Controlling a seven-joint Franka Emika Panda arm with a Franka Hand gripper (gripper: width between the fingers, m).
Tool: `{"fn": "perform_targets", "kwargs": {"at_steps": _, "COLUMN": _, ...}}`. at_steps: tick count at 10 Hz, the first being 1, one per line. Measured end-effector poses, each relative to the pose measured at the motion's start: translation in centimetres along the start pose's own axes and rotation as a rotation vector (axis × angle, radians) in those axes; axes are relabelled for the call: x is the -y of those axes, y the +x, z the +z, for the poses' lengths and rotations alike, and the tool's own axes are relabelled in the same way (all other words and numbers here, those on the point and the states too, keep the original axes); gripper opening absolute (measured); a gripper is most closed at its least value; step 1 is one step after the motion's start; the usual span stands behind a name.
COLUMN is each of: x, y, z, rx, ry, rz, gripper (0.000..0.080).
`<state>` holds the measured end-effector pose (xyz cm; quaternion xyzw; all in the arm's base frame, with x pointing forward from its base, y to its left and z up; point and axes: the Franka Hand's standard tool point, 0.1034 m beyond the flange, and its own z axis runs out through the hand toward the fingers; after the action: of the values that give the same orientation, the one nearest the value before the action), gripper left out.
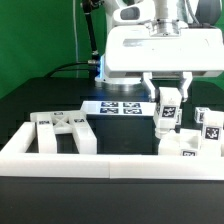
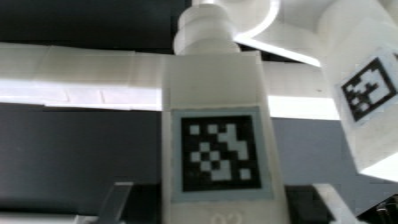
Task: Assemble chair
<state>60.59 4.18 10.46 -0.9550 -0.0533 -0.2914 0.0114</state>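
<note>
Overhead, gripper (image 1: 168,99) tight around upright post (image 1: 167,119).

From up close, a white square post (image 2: 217,110) fills the middle, its facing side carrying a black-and-white tag (image 2: 221,150). The fingers (image 2: 121,205) sit against its two sides at the near end, clamped on it. Another tagged white part (image 2: 365,100) lies just beside it. Beyond them, a long white rail (image 2: 80,70) crosses the dark desk (image 2: 71,140).
</note>
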Motion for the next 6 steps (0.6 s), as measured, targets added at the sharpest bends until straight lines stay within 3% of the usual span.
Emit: {"fn": "perform_targets", "kwargs": {"at_steps": 6, "x": 1.24, "y": -0.75, "z": 1.05, "rx": 0.014, "ry": 0.013, "rz": -0.016, "gripper": 0.0295}}
